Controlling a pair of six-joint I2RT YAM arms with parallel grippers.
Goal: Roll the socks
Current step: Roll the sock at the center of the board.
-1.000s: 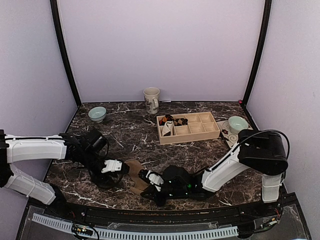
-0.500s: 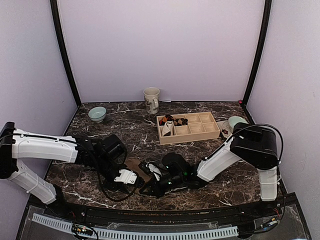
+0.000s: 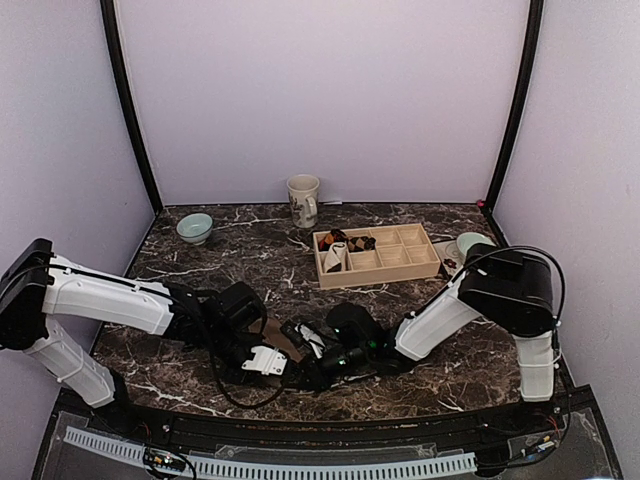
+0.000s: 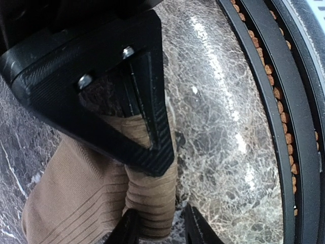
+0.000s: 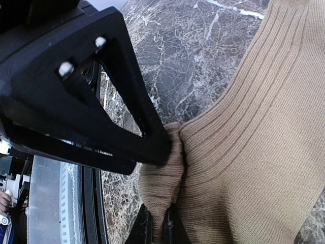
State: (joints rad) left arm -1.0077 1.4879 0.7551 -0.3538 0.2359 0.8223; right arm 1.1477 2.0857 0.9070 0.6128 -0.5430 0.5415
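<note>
The plain tan sock point(image 3: 272, 331) lies flat near the table's front edge, between my two grippers. My right gripper point(image 3: 300, 350) is shut on a pinched fold at its edge; the right wrist view shows the fold point(image 5: 162, 188) squeezed between the fingertips of the right gripper point(image 5: 160, 230). My left gripper point(image 3: 268, 362) is open, its fingers on either side of the sock's ribbed folded end point(image 4: 152, 203). One finger point(image 4: 126, 231) touches it; the other stands clear. The two grippers nearly touch. A dark checked sock bundle point(image 3: 360, 241) lies in the wooden tray.
The wooden tray point(image 3: 400, 268) with compartments stands mid-table and holds a white rolled sock point(image 3: 335, 259). A mug point(image 3: 303, 200) stands at the back, a green bowl point(image 3: 195, 227) back left, another bowl point(image 3: 474, 246) on the right. The black front rail point(image 4: 284, 101) runs close by.
My left arm has swung right and forward, bringing its gripper down to the sock's near end. My right gripper has barely moved, still holding the sock's fold.
</note>
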